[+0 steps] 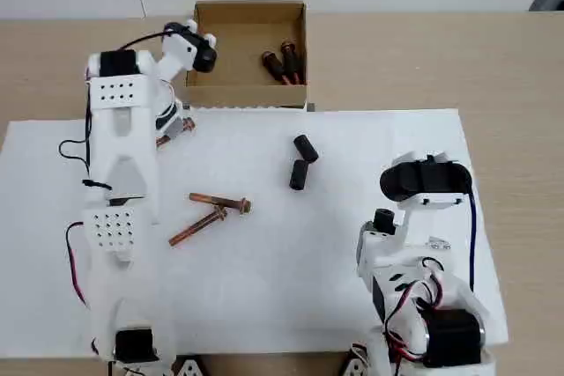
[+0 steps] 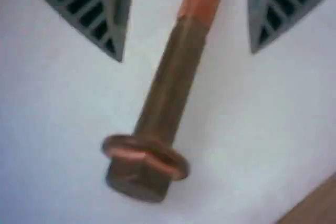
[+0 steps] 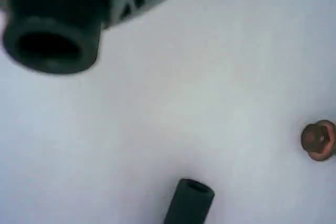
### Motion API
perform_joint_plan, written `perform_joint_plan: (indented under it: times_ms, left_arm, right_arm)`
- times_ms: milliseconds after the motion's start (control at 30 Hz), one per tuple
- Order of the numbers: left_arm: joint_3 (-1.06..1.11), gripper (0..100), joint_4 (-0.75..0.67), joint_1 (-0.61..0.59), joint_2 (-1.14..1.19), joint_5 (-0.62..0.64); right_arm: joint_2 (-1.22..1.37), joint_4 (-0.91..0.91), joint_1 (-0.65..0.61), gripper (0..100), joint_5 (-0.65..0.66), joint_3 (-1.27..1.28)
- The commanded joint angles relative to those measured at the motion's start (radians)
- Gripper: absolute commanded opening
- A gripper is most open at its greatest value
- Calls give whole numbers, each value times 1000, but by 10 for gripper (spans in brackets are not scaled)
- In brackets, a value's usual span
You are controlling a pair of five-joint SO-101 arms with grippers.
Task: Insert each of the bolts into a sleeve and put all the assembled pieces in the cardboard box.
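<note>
Left gripper [image 2: 186, 53] of mine sits jaws apart astride a bolt [image 2: 163, 108] lying on the sheet [image 1: 370, 129] near the box [image 1: 249, 94], placed to close on its shank. My right gripper [image 1: 385, 223] clamps a sleeve [image 3: 50, 45], mouth outward, I judge to receive that bolt.

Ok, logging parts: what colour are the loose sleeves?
Black; sleeves show best in the high view.

Copper bolt [image 2: 168, 103] flat on white sheet [image 2: 52, 129], between left claw [image 2: 186, 48] jaws, parted, bench [image 2: 317, 208] corner beyond
</note>
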Motion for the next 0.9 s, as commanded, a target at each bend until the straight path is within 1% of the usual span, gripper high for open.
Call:
perform_joint_plan:
  times_ms: [0, 400, 433, 533, 600, 733, 867]
  left_arm:
    - [-45, 152, 23, 12, -3, -8]
    - [-45, 150, -92, 12, 77, -8]
    - [-45, 142, -97, 12, 84, -8]
    - [-45, 69, -98, 21, 101, -8]
    - [-45, 7, -94, 26, 103, -8]
    - [-53, 5, -64, 29, 95, -8]
    - [-162, 5, 32, 48, 95, -2]
  right_arm:
    - [4, -25, 2, 2, 6, -5]
    - [5, -25, 1, 2, 6, -5]
    - [5, -25, 1, 2, 6, -5]
    - [5, -25, 1, 2, 6, -5]
    - [4, -25, 1, 2, 6, -5]
    - [-2, -25, -1, 2, 6, -6]
    - [-4, -25, -2, 2, 6, -14]
